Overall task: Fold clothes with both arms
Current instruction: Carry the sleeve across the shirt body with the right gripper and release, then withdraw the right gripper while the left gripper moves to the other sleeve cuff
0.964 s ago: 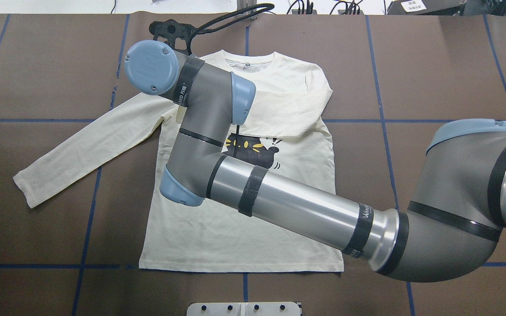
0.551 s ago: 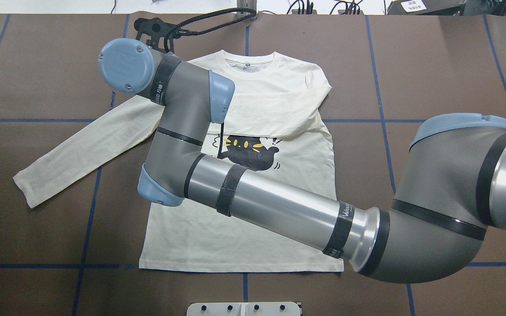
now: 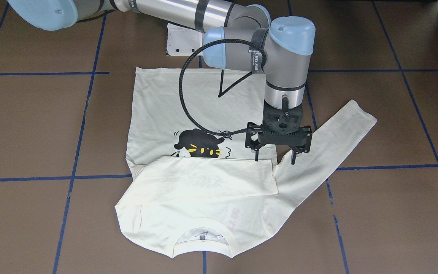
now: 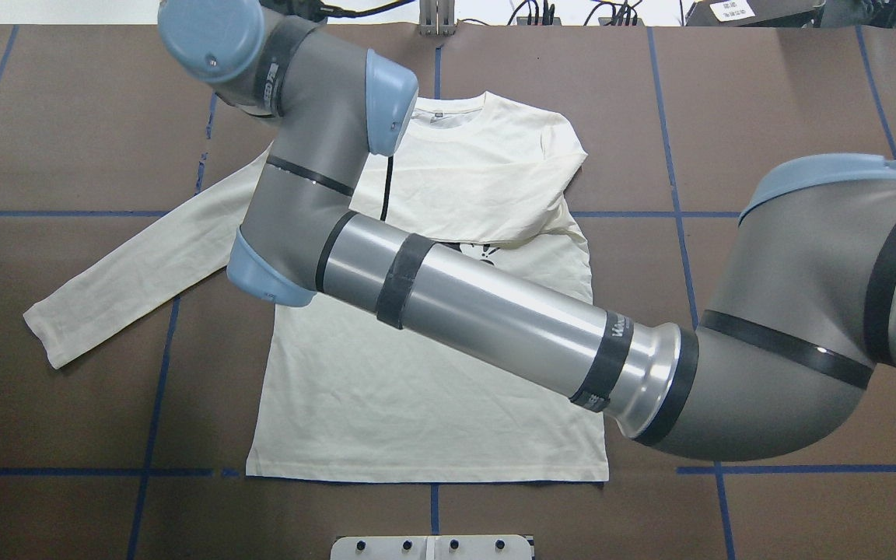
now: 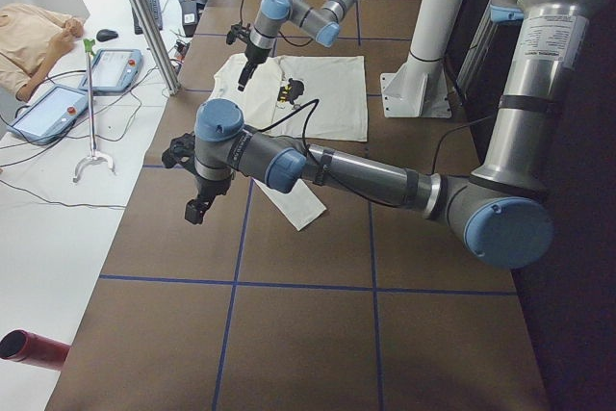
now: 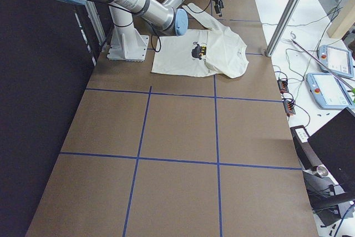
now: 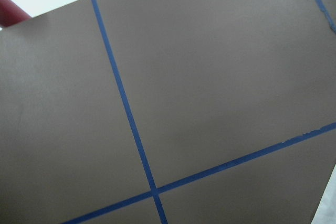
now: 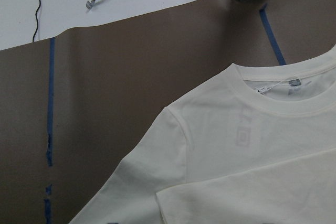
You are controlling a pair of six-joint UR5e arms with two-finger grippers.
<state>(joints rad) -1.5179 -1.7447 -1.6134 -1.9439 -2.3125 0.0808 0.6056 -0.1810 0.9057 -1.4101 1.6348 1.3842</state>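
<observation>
Hovering R hand (image 3: pixel 274 161) spread, empty | above T-shirt (image 3: pixel 188 190) sleeve seam | L hand (image 5: pixel 195 211): hovering open, empty, above bare table

Overhead cam sits behind the robot, looking forward and down on the table (image 4: pixel 806 93); the right arm (image 4: pixel 495 311) looms big in it, so it's mounted close above; front cam faces back from the opposite side, steep, tight on the shirt (image 3: pixel 188 190); those two share the whole shirt, just flipped; the two side cams look along the table from either end, further off, shirt small in both; right wrist cam hangs close over the collar (image 8: pixel 299 106) and table edge; left wrist cam stares close at bare table and blue tape (image 7: pixel 131 114), away from the shirt.
</observation>
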